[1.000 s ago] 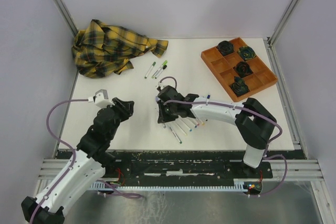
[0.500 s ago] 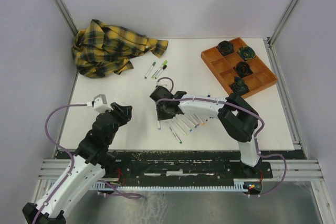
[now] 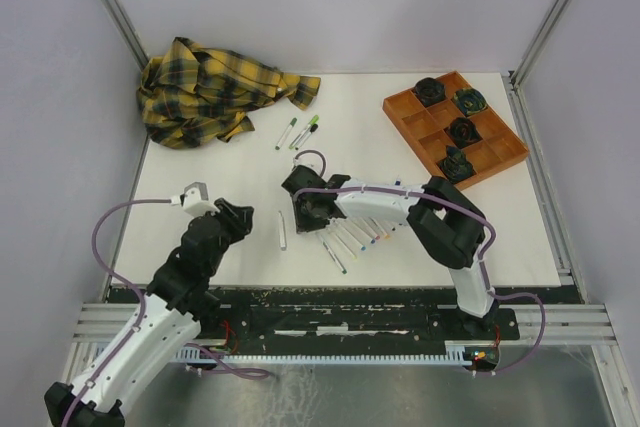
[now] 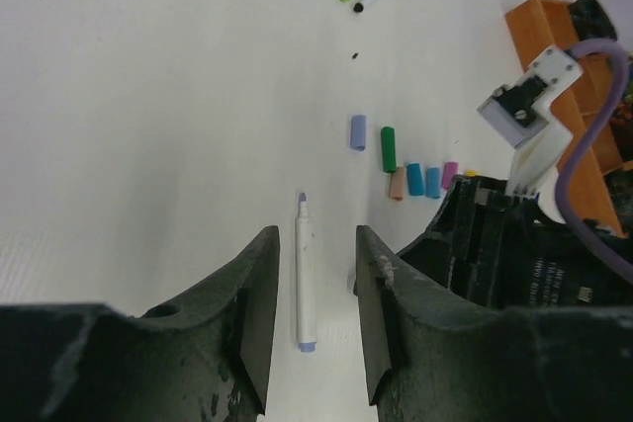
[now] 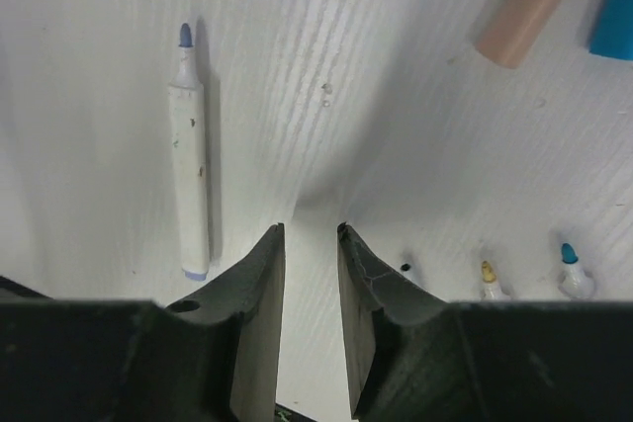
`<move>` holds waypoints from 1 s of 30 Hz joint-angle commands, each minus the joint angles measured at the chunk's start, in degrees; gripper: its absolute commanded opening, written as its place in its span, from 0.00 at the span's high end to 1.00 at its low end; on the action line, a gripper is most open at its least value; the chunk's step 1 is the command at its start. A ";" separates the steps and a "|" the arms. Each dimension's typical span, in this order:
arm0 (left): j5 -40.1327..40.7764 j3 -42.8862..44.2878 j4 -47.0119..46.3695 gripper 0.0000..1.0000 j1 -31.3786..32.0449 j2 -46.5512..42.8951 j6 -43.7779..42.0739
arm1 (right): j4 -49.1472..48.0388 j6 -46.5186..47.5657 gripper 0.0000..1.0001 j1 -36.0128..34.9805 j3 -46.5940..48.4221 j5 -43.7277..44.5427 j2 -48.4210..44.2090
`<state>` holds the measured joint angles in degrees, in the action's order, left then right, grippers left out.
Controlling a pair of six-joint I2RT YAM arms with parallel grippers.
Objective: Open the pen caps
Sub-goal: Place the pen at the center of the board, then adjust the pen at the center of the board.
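The white table (image 3: pixel 418 259) carries a yellow plaid cloth (image 3: pixel 215 87) at the far left and an orange tray (image 3: pixel 397 117) at the far right. Left gripper (image 4: pixel 313 240): fingers spread, nothing between them, poised to the left of a white uncapped pen (image 4: pixel 305 284) lying flat. Right gripper (image 5: pixel 309 234): fingers parted by a narrow gap, empty, just beside that pen. A row of uncapped pens (image 3: pixel 355 239) lies under the right arm. Pen caps (image 4: pixel 415 179): loose, clustered on the table beside the right gripper. Three capped pens (image 3: pixel 300 132) lie near the cloth
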<state>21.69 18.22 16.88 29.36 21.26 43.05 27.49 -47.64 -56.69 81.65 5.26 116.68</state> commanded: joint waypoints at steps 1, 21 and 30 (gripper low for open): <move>-1.28 -0.63 -2.20 0.67 0.12 7.35 0.90 | -4.68 3.98 0.66 -0.11 0.51 -5.30 -5.69; -15.83 1.06 -13.03 0.97 0.08 34.95 0.20 | 1.27 49.95 0.63 25.56 -6.83 -48.64 -36.34; -13.98 3.59 -13.95 0.97 0.53 43.24 -1.04 | -1.09 47.43 0.59 31.64 -9.44 -56.34 -40.28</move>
<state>7.38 19.22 5.82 29.39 61.93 43.77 29.21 0.08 -26.68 73.58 -44.21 79.99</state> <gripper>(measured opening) 0.033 0.404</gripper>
